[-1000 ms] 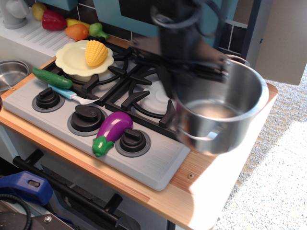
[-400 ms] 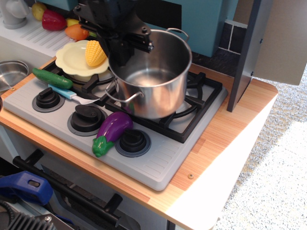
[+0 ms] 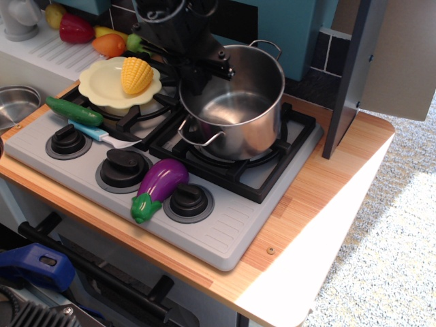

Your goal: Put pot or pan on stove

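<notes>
The large shiny steel pot [image 3: 238, 112] with two wire loop handles sits over the right black burner grate of the grey stove [image 3: 225, 231]. Whether its base rests fully on the grate I cannot tell. My black gripper [image 3: 197, 75] comes down from the top and is shut on the pot's left rim, one finger inside the pot and one outside.
A pale yellow plate [image 3: 102, 85] with a corn cob [image 3: 136, 75] sits on the left burner. A cucumber [image 3: 73, 111], a blue-handled knife [image 3: 95, 133] and a purple eggplant [image 3: 160, 185] lie by the knobs. A steel bowl [image 3: 17, 103] is at far left. A grey panel [image 3: 368, 68] stands right.
The gripper has carried the pot from off the counter's right edge leftward over the stove, then a little right and down onto the right burner grate.
</notes>
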Motion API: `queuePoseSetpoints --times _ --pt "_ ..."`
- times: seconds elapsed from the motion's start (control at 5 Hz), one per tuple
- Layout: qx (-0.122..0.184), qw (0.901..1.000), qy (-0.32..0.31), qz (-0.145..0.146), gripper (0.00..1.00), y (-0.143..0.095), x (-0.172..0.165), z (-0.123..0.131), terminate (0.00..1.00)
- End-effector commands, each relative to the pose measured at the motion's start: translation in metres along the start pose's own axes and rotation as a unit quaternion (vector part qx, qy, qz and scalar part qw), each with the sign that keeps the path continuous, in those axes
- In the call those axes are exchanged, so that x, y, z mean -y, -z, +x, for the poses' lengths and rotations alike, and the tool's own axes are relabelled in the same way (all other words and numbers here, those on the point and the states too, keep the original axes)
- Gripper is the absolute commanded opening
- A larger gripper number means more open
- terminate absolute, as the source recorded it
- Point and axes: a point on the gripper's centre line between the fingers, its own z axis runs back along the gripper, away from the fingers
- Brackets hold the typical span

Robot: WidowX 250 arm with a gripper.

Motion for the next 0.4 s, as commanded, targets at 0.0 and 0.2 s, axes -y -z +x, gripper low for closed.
queuePoseSetpoints --times 0.0,0.2 --pt "0.018 0.9995 0.022 -0.013 1.00 0.0000 -0.0076 0.0359 0.00" --pt "0.018 0.9995 0.022 -0.013 1.00 0.0000 -0.0076 0.0359 1.00"
